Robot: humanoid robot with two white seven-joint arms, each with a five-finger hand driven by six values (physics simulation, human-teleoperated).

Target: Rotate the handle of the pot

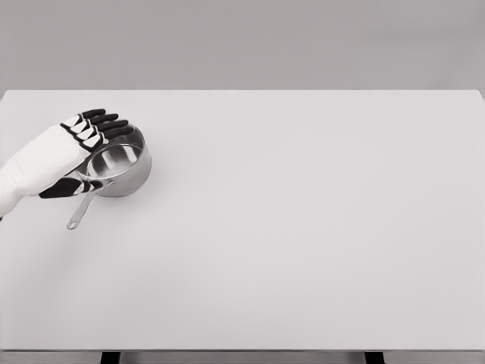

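No writing or label shows anywhere. A small steel pot (pixel 121 168) stands on the white table (pixel 303 227), near its left edge, with its thin handle (pixel 82 210) pointing toward the lower left. The left hand (pixel 79 148) hovers at the pot's far-left rim, its dark fingers (pixel 106 125) held straight and close together over the rim, the thumb low by the root of the handle; whether any finger touches the metal cannot be told. The hand hides part of the rim. The forearm is cut off at the picture's left edge.

pot (pixel 121 168) on table (pixel 303 227) far left
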